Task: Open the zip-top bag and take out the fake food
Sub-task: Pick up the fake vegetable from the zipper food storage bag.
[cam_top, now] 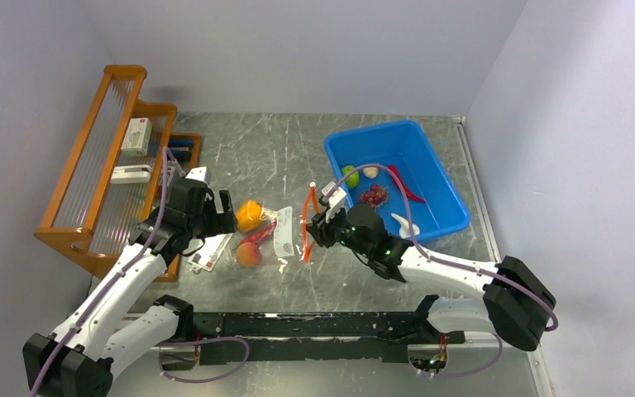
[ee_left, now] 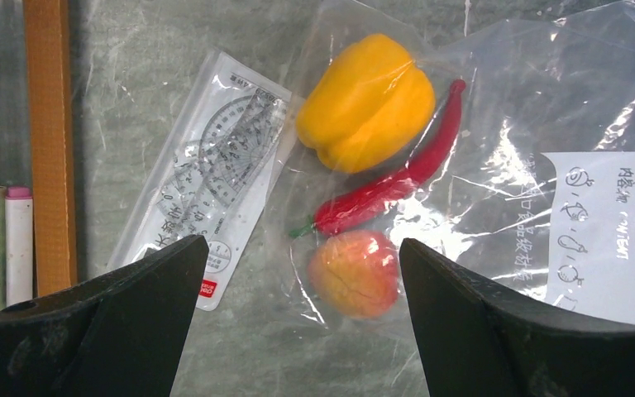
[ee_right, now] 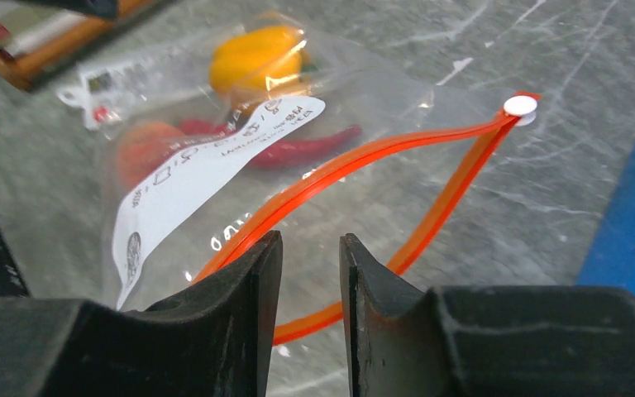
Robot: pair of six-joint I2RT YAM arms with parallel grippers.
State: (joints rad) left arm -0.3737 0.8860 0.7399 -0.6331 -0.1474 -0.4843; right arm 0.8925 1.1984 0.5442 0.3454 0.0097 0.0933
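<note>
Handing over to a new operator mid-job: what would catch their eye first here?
The zip-top bag lies mid-table with its orange zip strip gaping open by the right gripper, a yellow pepper, red chilli and peach still inside. The bright blue bin at far right holds other fake food pieces.

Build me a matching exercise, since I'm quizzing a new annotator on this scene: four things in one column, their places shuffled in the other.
Things:
1. pepper
2. grapes
3. ruler pack
4. box

Places:
A. in the bin
B. on the rack
C. inside the bag
D. on the table, beside the bag

Pairs: 1-C, 2-A, 3-D, 4-B.
</note>
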